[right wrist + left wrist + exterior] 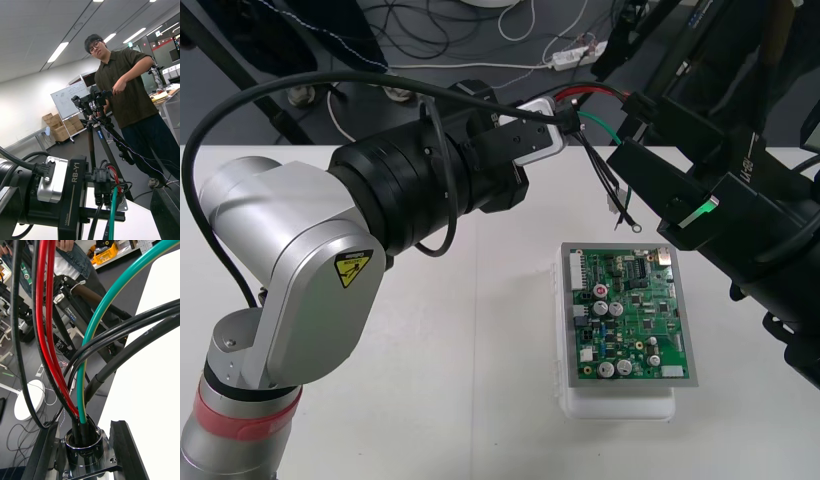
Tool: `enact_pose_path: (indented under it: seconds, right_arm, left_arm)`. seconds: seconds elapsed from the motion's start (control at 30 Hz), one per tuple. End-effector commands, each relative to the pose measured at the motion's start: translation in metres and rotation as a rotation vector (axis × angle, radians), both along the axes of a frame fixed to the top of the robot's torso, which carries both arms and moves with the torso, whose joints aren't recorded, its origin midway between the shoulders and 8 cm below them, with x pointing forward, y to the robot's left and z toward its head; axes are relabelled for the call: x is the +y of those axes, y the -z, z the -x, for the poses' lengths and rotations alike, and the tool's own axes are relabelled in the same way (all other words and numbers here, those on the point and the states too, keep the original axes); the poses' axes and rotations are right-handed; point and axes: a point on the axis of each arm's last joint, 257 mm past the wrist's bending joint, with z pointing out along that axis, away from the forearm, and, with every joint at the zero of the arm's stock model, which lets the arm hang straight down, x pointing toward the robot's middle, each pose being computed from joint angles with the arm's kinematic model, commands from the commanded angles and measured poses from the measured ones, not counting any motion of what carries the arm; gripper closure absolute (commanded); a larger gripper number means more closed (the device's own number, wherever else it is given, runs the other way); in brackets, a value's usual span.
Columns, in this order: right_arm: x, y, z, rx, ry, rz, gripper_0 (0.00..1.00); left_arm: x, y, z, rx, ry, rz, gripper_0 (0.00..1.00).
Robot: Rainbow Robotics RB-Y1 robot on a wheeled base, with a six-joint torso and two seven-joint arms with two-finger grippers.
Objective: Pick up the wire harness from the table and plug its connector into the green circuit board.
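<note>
Wire harness (pixel 590 92) hangs over the counter's (pixel 460 350) far edge between both tools, apart from the green circuit board (pixel 632 315): the left tool (pixel 548 132) clamps its metal socket (pixel 83 444), the right tool is open; pickup looks done, and next the plug needs guiding down into the board.

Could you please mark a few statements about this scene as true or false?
The left gripper is shut on the metal socket of the harness. True.
The green circuit board sits on a white base. True.
The harness rests on the circuit board. False: it is held up, its wires running from the left gripper towards the right gripper.
The harness has a blue wire. False: its wires are red, green and black.
</note>
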Motion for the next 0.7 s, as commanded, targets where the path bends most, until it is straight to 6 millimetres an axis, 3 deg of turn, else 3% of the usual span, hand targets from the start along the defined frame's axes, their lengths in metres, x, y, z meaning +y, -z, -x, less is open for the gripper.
enact_pose_path:
  seconds: [0.03,0.7]
  right_arm:
    - [0.012,-0.017,0.014,-0.014,-0.048,-0.022,0.0]
    - [0.009,-0.017,0.002,-0.026,-0.027,-0.003,0.0]
  left_arm:
    - [-0.023,-0.034,0.004,-0.057,0.034,0.11,1.0]
    - [-0.024,-0.033,0.006,-0.055,0.039,0.11,1.0]
